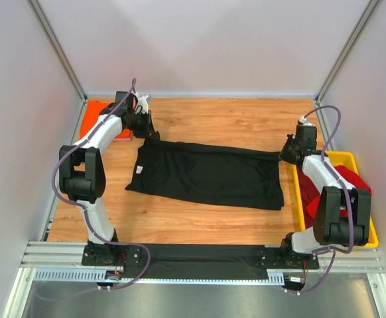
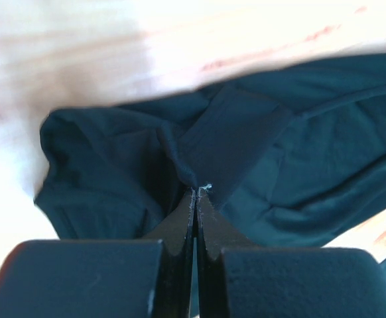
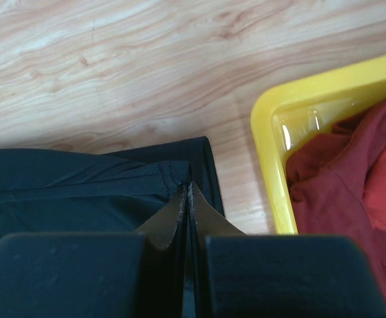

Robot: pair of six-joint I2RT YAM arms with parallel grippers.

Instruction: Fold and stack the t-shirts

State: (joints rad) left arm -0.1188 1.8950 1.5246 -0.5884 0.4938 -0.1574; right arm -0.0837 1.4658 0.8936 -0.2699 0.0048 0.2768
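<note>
- Left pincer (image 2: 196, 192) is clamped tight on the black t-shirt (image 1: 209, 175) at its upper-left corner; right pincer (image 3: 189, 189) is likewise closed on the upper-right corner.
- Black shirt lies mid-frame on the worktop (image 1: 213, 122), its top edge pulled taut, seemingly part-folded.
- Orange t-shirt (image 1: 93, 116) at upper left looks done.
- Red t-shirts (image 1: 355, 182) wait in the yellow tray (image 1: 342, 156) at right, so most folding is left.

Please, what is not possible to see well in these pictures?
- orange t-shirt, top view: mostly hidden by the left arm.
- red t-shirts in the yellow tray, top view: right arm covers them; number unclear.
- black t-shirt, wrist views: gripped edges hidden inside the left hand and right hand.
</note>
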